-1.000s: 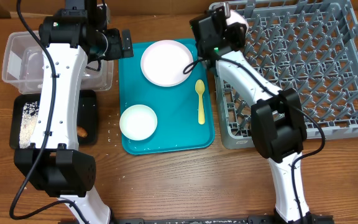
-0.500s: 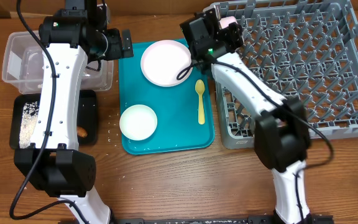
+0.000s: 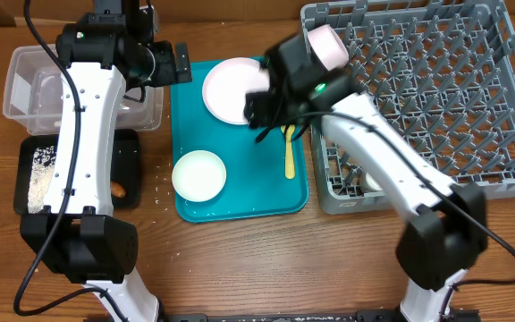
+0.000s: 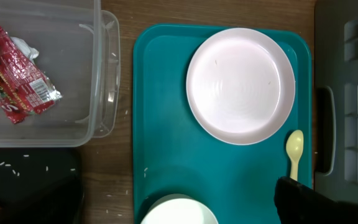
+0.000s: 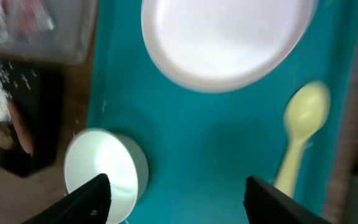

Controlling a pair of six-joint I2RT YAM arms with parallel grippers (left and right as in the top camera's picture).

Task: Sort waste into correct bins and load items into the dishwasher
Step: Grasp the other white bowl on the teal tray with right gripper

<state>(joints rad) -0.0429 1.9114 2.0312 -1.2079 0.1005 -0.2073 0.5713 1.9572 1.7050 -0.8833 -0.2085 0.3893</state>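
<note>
- The yellow spoon (image 5: pixel 300 134) lies flat at the 3 o'clock edge of the teal tray (image 5: pixel 216 143), scoop end toward 12.
- I judge it light, stiff and slick. I would pinch across the thin handle.
- My right gripper (image 5: pixel 178 193) hangs over the tray, jaws wide apart, holding and touching nothing.
- My left gripper (image 3: pixel 181 63) is fully spread and empty, beside the clear tub (image 3: pixel 25 85).

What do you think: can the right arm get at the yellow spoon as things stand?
Probably yes: the right claw hangs open above the teal tray, and the yellow spoon lies bare beside the plate, nothing covering it.
</note>
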